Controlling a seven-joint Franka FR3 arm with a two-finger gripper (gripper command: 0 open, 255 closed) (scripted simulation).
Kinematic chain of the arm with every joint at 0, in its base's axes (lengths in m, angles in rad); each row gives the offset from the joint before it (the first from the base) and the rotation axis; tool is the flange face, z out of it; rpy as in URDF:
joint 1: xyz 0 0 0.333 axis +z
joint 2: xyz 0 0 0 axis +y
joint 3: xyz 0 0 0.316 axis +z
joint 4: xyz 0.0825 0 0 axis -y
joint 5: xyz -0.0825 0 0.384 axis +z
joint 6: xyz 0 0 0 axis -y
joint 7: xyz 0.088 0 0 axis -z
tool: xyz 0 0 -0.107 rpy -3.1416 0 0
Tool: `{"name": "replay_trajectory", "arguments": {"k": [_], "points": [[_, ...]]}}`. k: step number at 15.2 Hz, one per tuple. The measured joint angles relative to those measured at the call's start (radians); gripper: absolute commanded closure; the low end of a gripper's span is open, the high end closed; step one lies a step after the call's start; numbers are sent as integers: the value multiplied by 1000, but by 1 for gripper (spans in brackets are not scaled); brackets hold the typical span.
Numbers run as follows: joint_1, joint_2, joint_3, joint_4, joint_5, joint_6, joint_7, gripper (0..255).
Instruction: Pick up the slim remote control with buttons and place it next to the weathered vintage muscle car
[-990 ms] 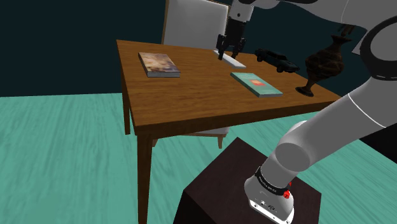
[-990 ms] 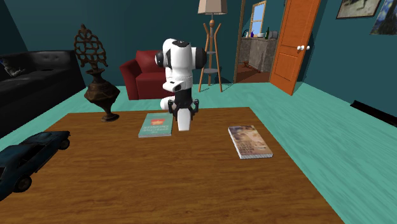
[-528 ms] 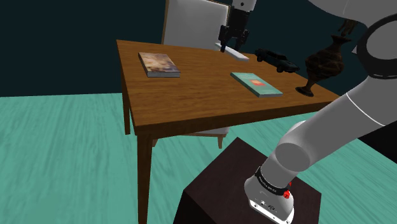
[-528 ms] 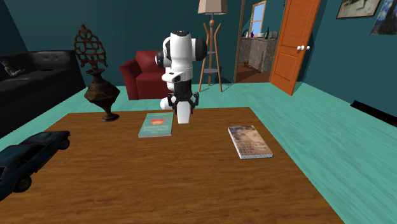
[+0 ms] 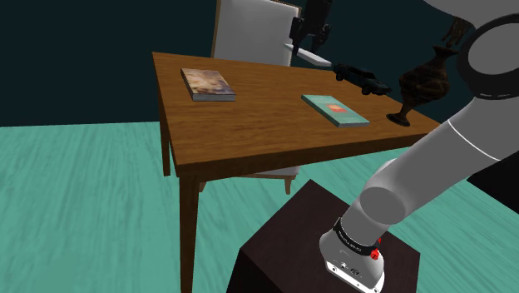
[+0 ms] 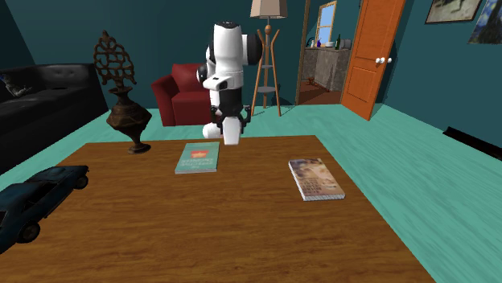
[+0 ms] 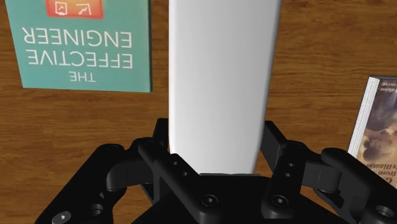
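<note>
The remote is a plain white slim slab, and no buttons show on it. My gripper is shut on it and holds it in the air above the far part of the wooden table. In the second exterior view the remote hangs below the gripper, up and to the right of the teal book. The wrist view has the remote clasped between the black fingers. The dark car stands on the table just to the shoulder view's right of the remote. It also sits at the table's near left corner as the car.
A teal book lies near the middle of the table, with a picture-cover book toward the shoulder view's left. A dark ornate vase stands close to the car. A white chair is behind the table.
My gripper has lifted the remote off the table, higher and slightly toward the car in the shoulder view. Nothing else has moved.
</note>
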Motion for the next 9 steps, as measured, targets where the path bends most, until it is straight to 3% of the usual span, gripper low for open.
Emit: {"name": "replay_trajectory", "arguments": {"k": [9], "points": [[-61,-6,-108,23,-30,-22,-170,255]]}}
